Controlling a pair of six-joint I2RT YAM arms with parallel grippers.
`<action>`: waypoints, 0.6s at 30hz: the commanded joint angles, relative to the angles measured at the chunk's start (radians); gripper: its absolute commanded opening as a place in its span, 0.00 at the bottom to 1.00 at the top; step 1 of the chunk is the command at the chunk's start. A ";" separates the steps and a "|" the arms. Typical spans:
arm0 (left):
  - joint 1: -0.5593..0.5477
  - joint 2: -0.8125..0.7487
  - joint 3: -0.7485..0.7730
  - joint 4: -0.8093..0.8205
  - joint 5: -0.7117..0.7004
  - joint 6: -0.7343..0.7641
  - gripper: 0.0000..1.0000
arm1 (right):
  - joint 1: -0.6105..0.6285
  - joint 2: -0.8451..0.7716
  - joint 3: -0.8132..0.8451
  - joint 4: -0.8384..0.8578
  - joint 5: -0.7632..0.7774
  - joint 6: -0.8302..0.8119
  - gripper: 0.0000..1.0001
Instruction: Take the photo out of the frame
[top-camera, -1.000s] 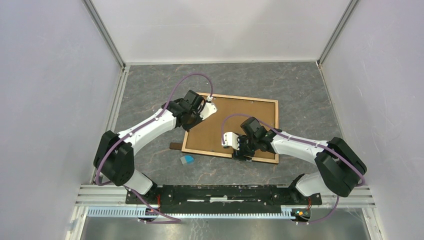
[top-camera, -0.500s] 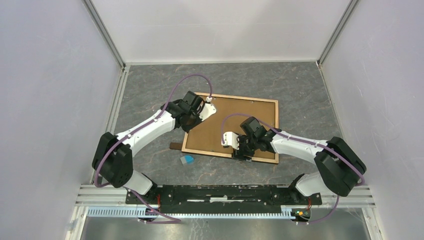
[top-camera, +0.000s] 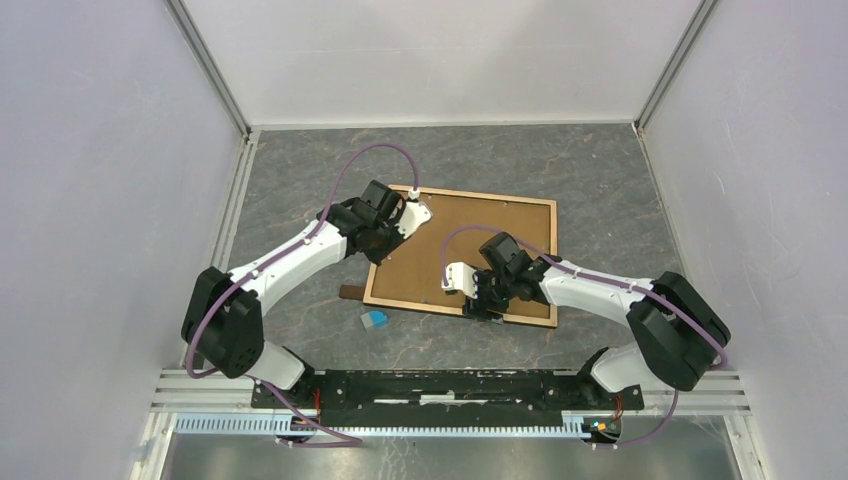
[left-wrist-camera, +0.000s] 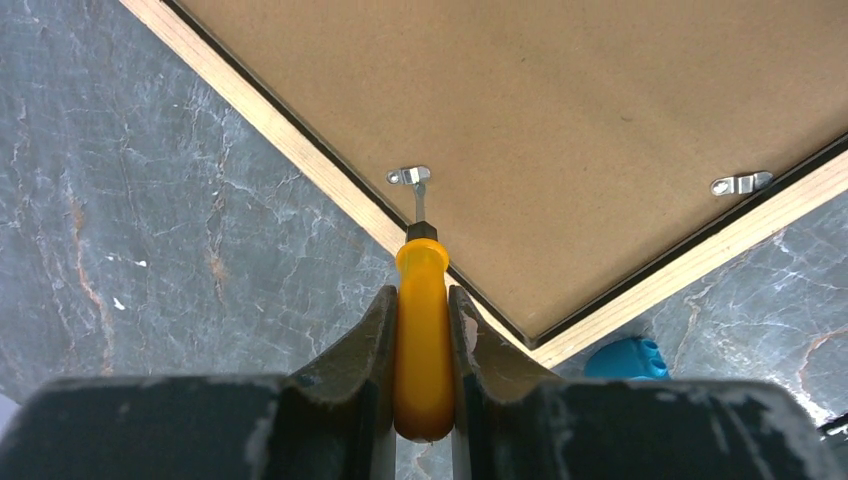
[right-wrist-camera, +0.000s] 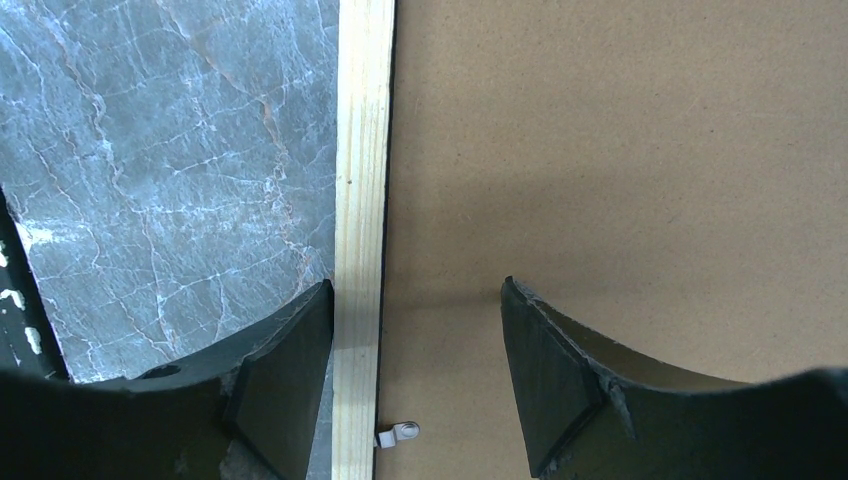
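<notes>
One rectangular frame (top-camera: 460, 255), pale wood rim around matte brown board, lies back-up mid-table (top-camera: 600, 190), with two small silver clips (left-wrist-camera: 741, 183) near one corner. The left gripper (left-wrist-camera: 421, 292) clamps one glossy orange-handled screwdriver (left-wrist-camera: 421, 262), its tip at a clip. The right gripper (right-wrist-camera: 415, 283) gapes astride the near rim.

Orange screwdriver (left-wrist-camera: 422, 330); blue piece (top-camera: 375, 319); brown block (top-camera: 350, 292)

Frame (top-camera: 470, 250) lies back-up mid-table (top-camera: 600, 170). Left gripper (left-wrist-camera: 422, 300) over its far-left part, screwdriver (left-wrist-camera: 422, 340) between fingers, tip at left-edge clip (left-wrist-camera: 410, 176). Right gripper (right-wrist-camera: 415, 300) over near edge, rim between jaws. Block (top-camera: 350, 292) and small plastic piece (top-camera: 374, 319) off near-left corner.
</notes>
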 joint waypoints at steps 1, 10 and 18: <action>-0.009 0.019 -0.017 0.029 0.139 -0.078 0.02 | 0.006 0.049 -0.007 -0.028 -0.011 0.014 0.68; 0.061 0.004 0.068 -0.059 0.263 -0.085 0.02 | -0.028 0.036 0.125 -0.086 0.019 -0.030 0.72; 0.143 -0.091 0.144 -0.138 0.336 -0.119 0.02 | -0.213 0.175 0.475 -0.116 0.005 -0.014 0.82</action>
